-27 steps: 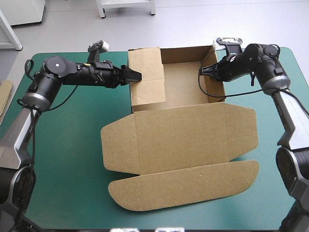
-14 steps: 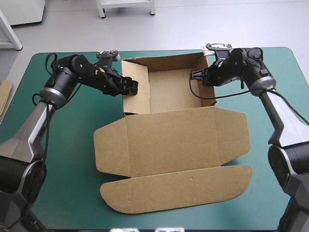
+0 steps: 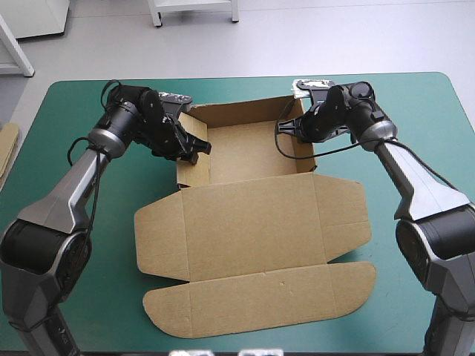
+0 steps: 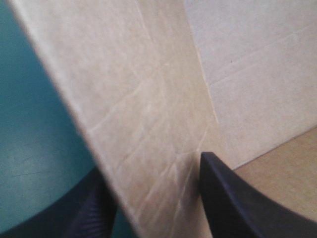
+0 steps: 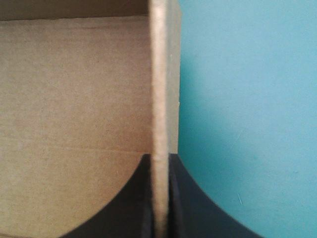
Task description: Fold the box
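The left gripper (image 4: 151, 171) has the left wall of the brown box (image 3: 252, 215) between its open fingers; the right gripper (image 5: 159, 159) pinches the opposite wall, teal-green cover (image 5: 247, 124) just beside it.

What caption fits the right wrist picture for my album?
The right gripper clamps a side wall of the brown box, teal-green cover beside it.

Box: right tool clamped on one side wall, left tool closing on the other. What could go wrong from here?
1. The left tool is closing on the left wall of the box at a slant, and the board is creased there; a pull may buckle it.
2. The right tool pinches the right wall only by its rim; it might slip off.
3. The lid lies flat on the table; dragging could skew it.
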Robot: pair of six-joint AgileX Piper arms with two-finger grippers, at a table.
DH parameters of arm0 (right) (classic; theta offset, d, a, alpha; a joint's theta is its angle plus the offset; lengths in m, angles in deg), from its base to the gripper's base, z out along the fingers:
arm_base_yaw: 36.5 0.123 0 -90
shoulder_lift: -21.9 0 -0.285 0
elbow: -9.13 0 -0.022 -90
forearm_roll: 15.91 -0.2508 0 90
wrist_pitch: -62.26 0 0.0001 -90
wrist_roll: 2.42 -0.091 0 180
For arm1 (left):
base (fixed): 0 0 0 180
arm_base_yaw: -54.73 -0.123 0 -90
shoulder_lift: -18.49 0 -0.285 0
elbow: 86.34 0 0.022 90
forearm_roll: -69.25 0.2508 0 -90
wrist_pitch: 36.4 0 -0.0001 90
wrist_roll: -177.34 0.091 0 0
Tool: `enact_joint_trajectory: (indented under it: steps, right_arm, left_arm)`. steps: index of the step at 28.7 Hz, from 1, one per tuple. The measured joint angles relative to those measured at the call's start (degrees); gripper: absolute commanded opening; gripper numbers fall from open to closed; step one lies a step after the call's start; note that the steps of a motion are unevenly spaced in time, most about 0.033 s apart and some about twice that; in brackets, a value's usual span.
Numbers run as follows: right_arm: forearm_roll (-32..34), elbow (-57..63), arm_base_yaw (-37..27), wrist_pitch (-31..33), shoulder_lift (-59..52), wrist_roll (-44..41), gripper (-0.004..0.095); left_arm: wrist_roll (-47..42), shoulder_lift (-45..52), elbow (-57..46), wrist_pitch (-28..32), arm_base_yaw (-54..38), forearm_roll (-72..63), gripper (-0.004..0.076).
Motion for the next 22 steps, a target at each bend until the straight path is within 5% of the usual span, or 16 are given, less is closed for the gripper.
enact_joint_trajectory:
  steps: [4,9,22]
  right_arm:
    - [0.4,0.0,0.0,0.17,0.38,-0.18,-0.0012]
    - [0.59,0.0,0.0,1.01,0.91,-0.25,-0.0011]
    - [1.92,-0.18,0.05,4.07,1.8,-0.2,-0.001]
  left_arm:
    - [-0.07,-2.16,0.07,-0.4,0.06,0.23,0.0249]
    - [-0.07,-4.37,0.13,-0.67,0.06,1.82,-0.0006]
    - [-2.32,-5.12,0.15,2.92,0.42,3.61,-0.0009]
